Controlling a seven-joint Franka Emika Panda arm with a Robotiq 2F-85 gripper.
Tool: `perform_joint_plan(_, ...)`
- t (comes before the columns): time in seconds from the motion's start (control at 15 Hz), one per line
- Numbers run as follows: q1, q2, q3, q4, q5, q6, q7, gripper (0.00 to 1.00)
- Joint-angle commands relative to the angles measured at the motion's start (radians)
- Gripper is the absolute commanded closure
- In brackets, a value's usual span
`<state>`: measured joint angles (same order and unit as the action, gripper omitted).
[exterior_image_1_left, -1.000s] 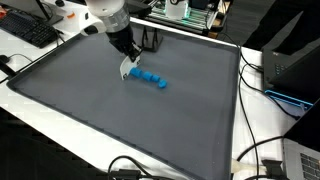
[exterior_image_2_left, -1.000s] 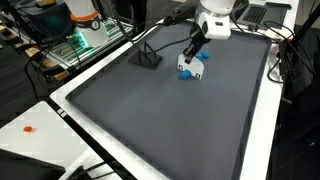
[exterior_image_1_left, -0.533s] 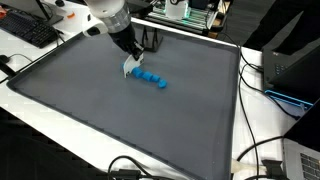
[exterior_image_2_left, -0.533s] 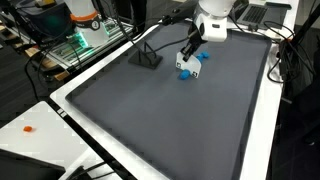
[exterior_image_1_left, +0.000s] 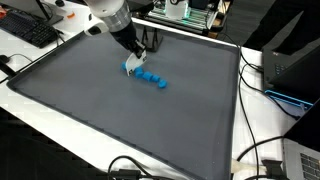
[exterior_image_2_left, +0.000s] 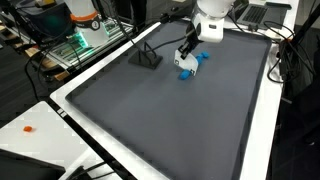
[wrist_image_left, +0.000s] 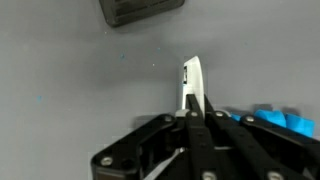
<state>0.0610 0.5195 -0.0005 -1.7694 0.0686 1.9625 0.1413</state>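
My gripper (exterior_image_1_left: 133, 56) is shut on a thin white piece (wrist_image_left: 190, 84), which sticks out past the closed fingertips in the wrist view. It hangs just above the dark grey mat (exterior_image_1_left: 120, 110). A row of small blue pieces (exterior_image_1_left: 153, 79) lies on the mat right beside the gripper; it shows in the wrist view at the right edge (wrist_image_left: 276, 120). In an exterior view the gripper (exterior_image_2_left: 188, 52) holds the white piece (exterior_image_2_left: 183, 63) over the blue pieces (exterior_image_2_left: 188, 73).
A small black stand (exterior_image_2_left: 148, 57) sits on the mat near the gripper; it also shows in the wrist view (wrist_image_left: 140, 9). Cables (exterior_image_1_left: 262, 150), a keyboard (exterior_image_1_left: 28, 30) and lab equipment (exterior_image_2_left: 80, 35) lie around the mat's white border.
The gripper has shifted toward the far edge of the mat, carrying the white piece. The blue pieces have stayed in place.
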Motion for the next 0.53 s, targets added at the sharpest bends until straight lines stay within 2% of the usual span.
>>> perform_joint_plan(0.0,-0.011,-0.047,0.008,-0.047,0.036,-0.022,0.031,0.99)
perform_joint_plan(0.47,-0.017,-0.176,0.006,-0.137,0.107,0.002,0.070,0.99)
